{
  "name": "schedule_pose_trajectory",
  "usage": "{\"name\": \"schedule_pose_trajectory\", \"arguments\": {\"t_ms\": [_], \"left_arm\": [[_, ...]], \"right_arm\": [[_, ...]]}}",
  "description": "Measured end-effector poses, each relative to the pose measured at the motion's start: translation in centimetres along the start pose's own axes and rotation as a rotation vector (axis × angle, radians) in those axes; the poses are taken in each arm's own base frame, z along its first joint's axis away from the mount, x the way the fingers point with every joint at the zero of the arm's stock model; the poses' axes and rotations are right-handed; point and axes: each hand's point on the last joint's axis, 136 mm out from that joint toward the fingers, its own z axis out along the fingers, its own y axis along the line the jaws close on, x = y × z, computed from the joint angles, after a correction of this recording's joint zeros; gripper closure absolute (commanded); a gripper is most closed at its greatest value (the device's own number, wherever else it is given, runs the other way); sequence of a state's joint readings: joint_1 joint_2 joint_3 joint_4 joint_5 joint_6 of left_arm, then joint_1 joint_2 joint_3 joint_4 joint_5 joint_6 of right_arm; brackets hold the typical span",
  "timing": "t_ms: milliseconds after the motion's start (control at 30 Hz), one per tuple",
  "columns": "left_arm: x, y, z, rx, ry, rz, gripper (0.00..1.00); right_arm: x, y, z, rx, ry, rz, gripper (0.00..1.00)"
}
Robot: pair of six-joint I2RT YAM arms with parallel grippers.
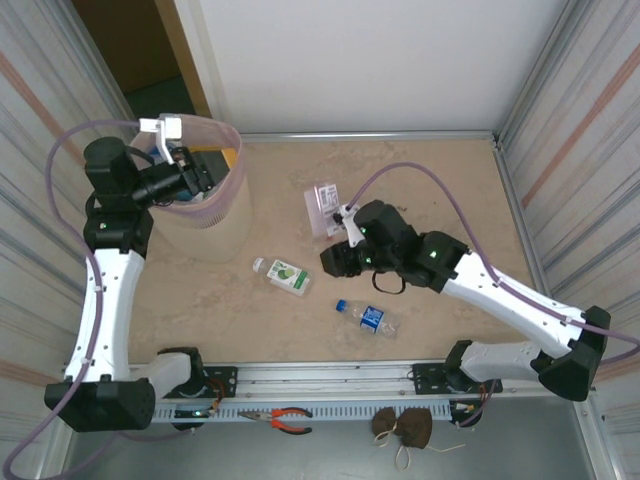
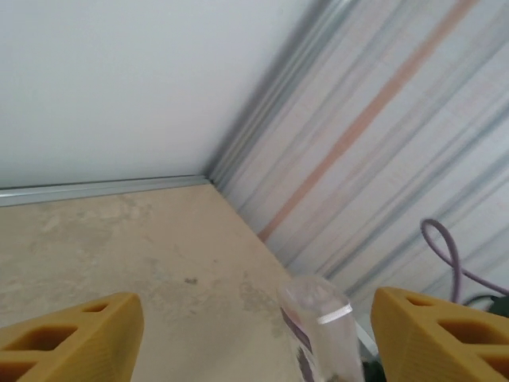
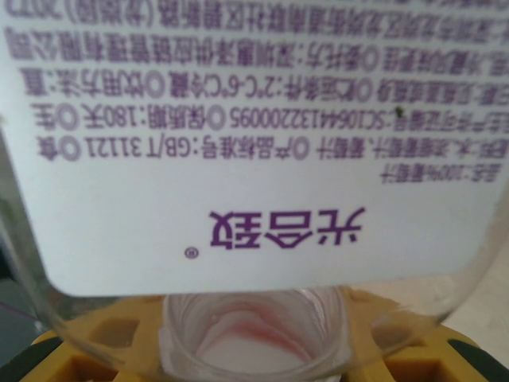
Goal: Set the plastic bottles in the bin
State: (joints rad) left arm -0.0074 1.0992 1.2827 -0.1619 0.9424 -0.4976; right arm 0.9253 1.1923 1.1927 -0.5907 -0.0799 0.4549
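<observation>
Clear plastic: clamping a white-labelled bottle (image 1: 324, 204) in the right gripper (image 1: 340, 220) for binning, left gripper (image 2: 254, 338) spread open over the bin (image 1: 228, 222).
</observation>
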Motion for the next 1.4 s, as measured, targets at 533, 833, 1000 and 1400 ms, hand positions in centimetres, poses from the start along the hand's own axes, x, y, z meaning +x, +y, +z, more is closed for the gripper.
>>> {"name": "schedule_pose_trajectory", "arguments": {"t_ms": [533, 833, 1000, 1400], "left_arm": [[4.7, -6.8, 10.1, -0.017, 0.176, 0.042, 0.16], [6.8, -6.6, 13.2, -0.1, 0.214, 0.079, 0.25], [6.8, -6.2, 13.6, -0.117, 0.211, 0.077, 0.37], [6.8, -6.5, 13.7, -0.114, 0.207, 0.071, 0.56]], "right_arm": [[-7.1, -0.1, -2.0, -0.009, -0.181, 0.013, 0.68], [-7.2, -0.4, -1.8, -0.004, -0.177, 0.01, 0.68], [-7.2, -0.5, -1.8, 0.0, -0.179, 0.013, 0.68], [-7.2, -0.7, -1.8, 0.011, -0.178, -0.004, 0.67]]}}
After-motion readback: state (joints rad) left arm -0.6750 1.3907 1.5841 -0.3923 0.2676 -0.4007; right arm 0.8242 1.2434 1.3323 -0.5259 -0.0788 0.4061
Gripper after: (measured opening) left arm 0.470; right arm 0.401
